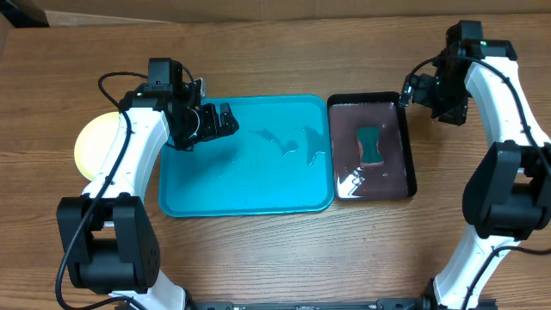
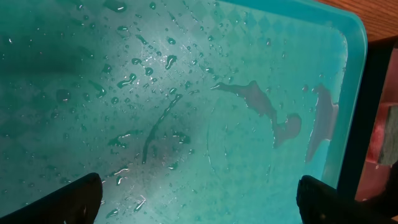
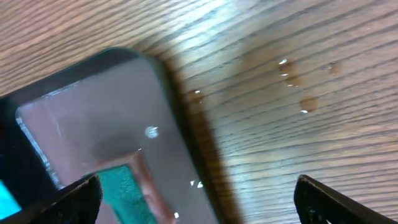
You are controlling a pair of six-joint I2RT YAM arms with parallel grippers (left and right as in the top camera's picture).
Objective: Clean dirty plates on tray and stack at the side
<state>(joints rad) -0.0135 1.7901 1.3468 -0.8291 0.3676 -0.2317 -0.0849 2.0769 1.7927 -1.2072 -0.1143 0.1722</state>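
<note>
The turquoise tray [image 1: 250, 202] lies mid-table, wet with droplets and puddles, and holds no plate. In the left wrist view its wet floor [image 2: 186, 93] fills the frame. A stack of plates [image 1: 93, 145] sits on the table left of the tray, with a pale yellow-green one on top. The left arm partly hides it and the plates below cannot be told apart. My left gripper [image 1: 225, 120] [image 2: 199, 202] is open and empty over the tray's left part. My right gripper [image 1: 411, 89] [image 3: 199, 202] is open and empty above the black tray's far right corner.
A narrow black tray [image 1: 411, 164] [image 3: 93, 118] stands right of the turquoise tray, holding murky reddish water and a green sponge [image 1: 371, 144] [image 3: 121, 186]. A few water drops [image 3: 289, 71] lie on the wooden table beside it.
</note>
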